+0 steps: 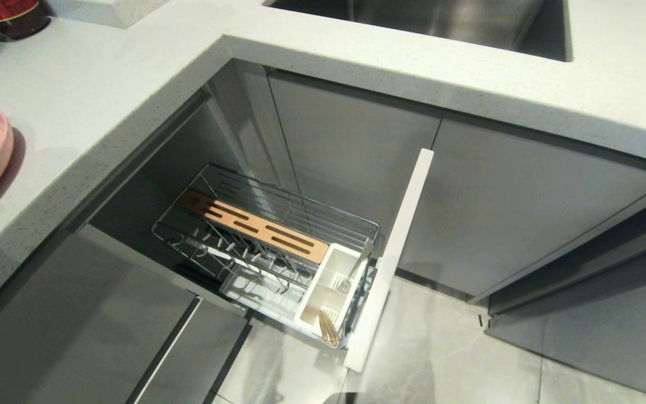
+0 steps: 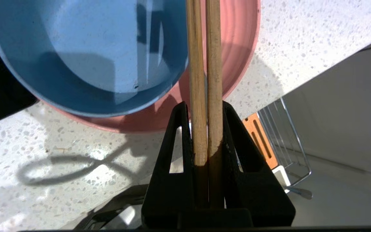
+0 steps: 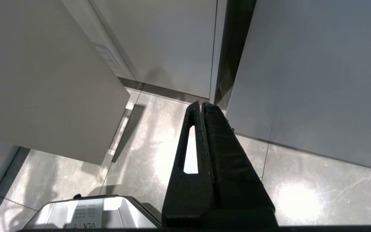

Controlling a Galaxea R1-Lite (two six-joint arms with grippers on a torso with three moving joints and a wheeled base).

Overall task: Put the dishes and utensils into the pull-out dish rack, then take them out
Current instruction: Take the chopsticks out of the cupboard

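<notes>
Left wrist view shows the left claw [image 2: 206, 109] clamped on a pair of chopsticks [image 2: 204, 80], which run straight out past its tips above the blue bowl [image 2: 85, 54] nested in the pink plate [image 2: 240, 45] on the white desk [image 2: 301, 42]. In the head view the pulled-out dish rack [image 1: 278, 224] sits below, chopsticks [image 1: 328, 328] and a spoon [image 1: 356, 269] in its white cutlery box [image 1: 331, 292]. The right claw [image 3: 202, 108] hangs closed and empty over the floor [image 3: 301, 180].
</notes>
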